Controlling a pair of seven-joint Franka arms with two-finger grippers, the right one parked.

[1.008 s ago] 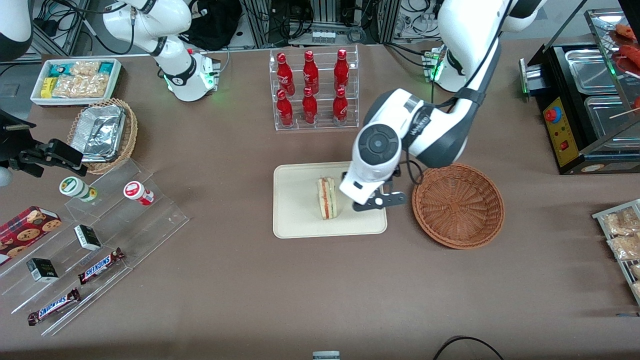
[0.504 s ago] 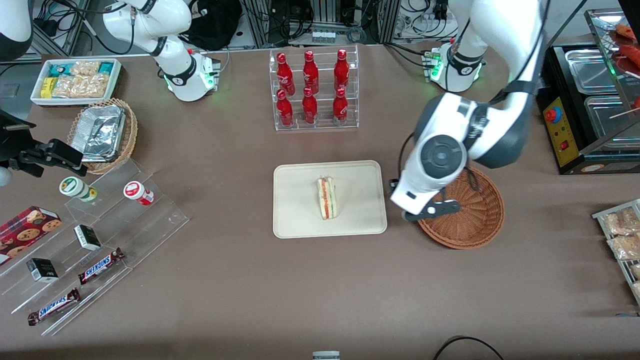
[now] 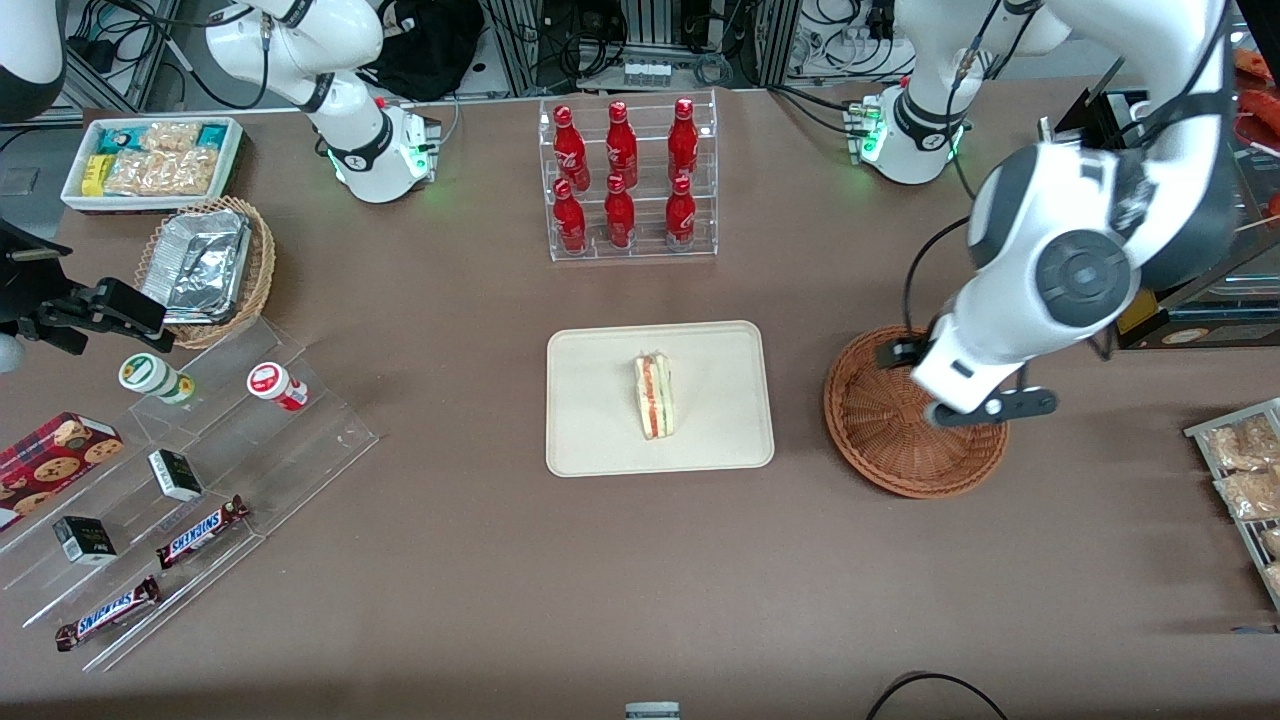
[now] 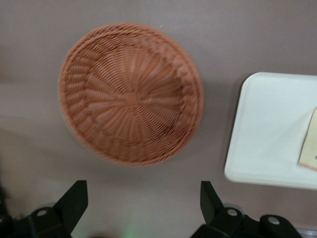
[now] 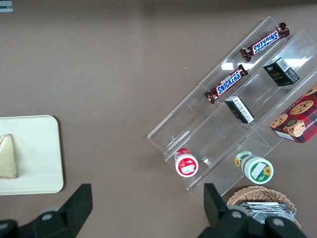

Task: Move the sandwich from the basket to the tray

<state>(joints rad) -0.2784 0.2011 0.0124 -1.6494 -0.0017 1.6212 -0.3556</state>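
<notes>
Sandwich (image 3: 654,396): standing on its edge at the middle of the tray (image 3: 600,440), filling layers showing. Tray: flat on the brown table (image 3: 480,580), beside the basket (image 3: 880,440). Basket: holds nothing, close to the tray's short edge but not touching. Gripper (image 4: 141,208): raised above the basket's rim on the working arm's side, fingers (image 4: 74,201) wide apart, nothing held

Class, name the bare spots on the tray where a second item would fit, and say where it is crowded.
The tray is bare on both sides of the sandwich. The basket is empty too. The open gripper crowds the basket's rim toward the working arm's end.
</notes>
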